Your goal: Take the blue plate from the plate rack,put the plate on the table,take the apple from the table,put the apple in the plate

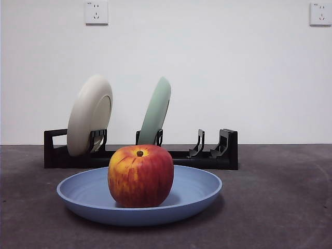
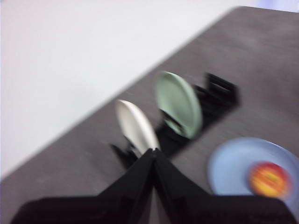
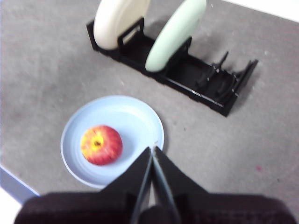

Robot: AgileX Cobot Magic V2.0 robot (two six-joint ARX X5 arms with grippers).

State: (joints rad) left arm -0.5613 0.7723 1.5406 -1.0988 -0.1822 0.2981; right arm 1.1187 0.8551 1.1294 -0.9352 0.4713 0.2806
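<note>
The blue plate (image 1: 197,193) lies flat on the table (image 1: 280,207) in front of the plate rack (image 1: 223,155). The red apple (image 1: 140,176) sits inside the plate, stem dimple up. In the right wrist view the plate (image 3: 135,121) and apple (image 3: 101,144) lie below my right gripper (image 3: 152,151), which is shut, empty and held high above the table. My left gripper (image 2: 153,153) is also shut and empty, high above the table; its blurred view shows the plate (image 2: 229,163), the apple (image 2: 268,179) and the rack (image 2: 219,95). Neither gripper shows in the front view.
The rack holds a cream-white plate (image 1: 89,115) at its left end and a pale green plate (image 1: 155,111) in the middle, both upright; its right slots hold nothing. The table's near edge (image 3: 14,184) shows in the right wrist view. A white wall stands behind.
</note>
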